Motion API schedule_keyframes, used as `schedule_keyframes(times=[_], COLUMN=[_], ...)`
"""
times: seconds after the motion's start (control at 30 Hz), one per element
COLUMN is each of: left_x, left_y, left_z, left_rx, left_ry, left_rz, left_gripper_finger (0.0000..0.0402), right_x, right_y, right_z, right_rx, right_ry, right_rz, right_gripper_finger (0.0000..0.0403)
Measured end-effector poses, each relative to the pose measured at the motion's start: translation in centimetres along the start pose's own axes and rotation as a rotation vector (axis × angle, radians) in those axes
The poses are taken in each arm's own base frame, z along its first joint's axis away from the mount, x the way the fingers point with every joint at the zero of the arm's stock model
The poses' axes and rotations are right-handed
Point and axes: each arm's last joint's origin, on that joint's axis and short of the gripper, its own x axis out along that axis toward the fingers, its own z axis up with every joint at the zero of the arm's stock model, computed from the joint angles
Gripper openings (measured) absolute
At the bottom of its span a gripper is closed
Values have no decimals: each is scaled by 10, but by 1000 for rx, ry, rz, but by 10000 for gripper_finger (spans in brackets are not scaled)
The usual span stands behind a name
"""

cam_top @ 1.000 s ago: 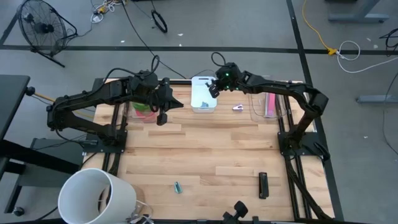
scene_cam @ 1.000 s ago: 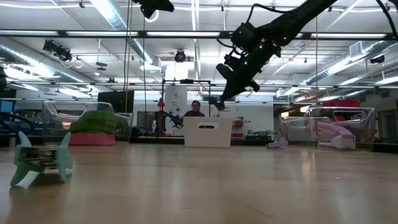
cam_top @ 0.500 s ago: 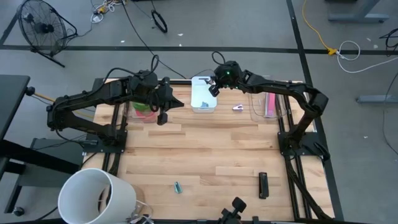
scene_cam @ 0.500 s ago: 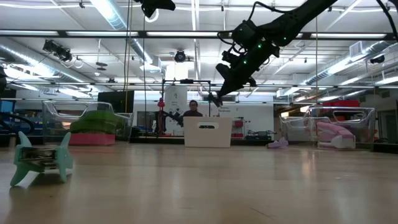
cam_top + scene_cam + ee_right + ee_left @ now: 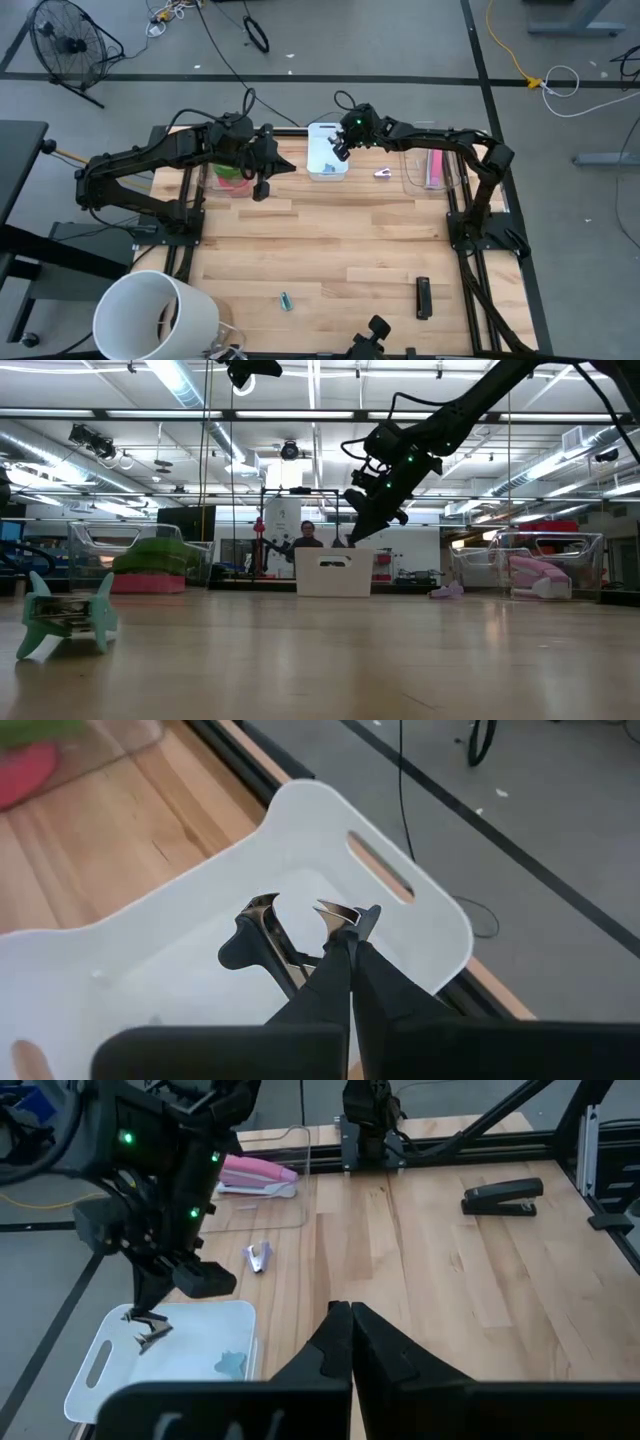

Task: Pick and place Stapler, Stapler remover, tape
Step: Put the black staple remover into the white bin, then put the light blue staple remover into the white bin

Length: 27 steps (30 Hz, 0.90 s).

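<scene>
The right gripper (image 5: 343, 952), two dark fingers pressed together into a narrow point, pinches one arm of a dark grey, claw-shaped metal staple remover (image 5: 275, 938), which hangs open just above a white plastic bin (image 5: 420, 935) with rounded corners. The bin's far wall has a slot-shaped handle cutout, and wood shows through it. Beneath the bin lies the light wooden table top (image 5: 110, 815), edged by a black frame rail. A blurred red-pink shape (image 5: 28, 772) sits on the wood in one corner. Beyond the table is grey floor with a black cable (image 5: 405, 790) running across it.
</scene>
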Motion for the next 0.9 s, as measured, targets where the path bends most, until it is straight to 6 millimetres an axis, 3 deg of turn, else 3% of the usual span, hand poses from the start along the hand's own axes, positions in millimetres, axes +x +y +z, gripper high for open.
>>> schedule_keyframes(times=[0.43,0.67,0.9], left_x=[0,0,0], left_y=[0,0,0], left_z=[0,0,0], left_rx=[0,0,-1], left_ry=[1,1,1], left_rz=[1,1,1], left_gripper_finger=[1,1,1], right_x=[3,3,3], right_y=[0,-1,-1], right_z=[-2,-2,-2], right_rx=[3,50,75], right_ry=[8,7,8], right_rz=[-2,-12,-11], right_gripper_finger=[18,69,152])
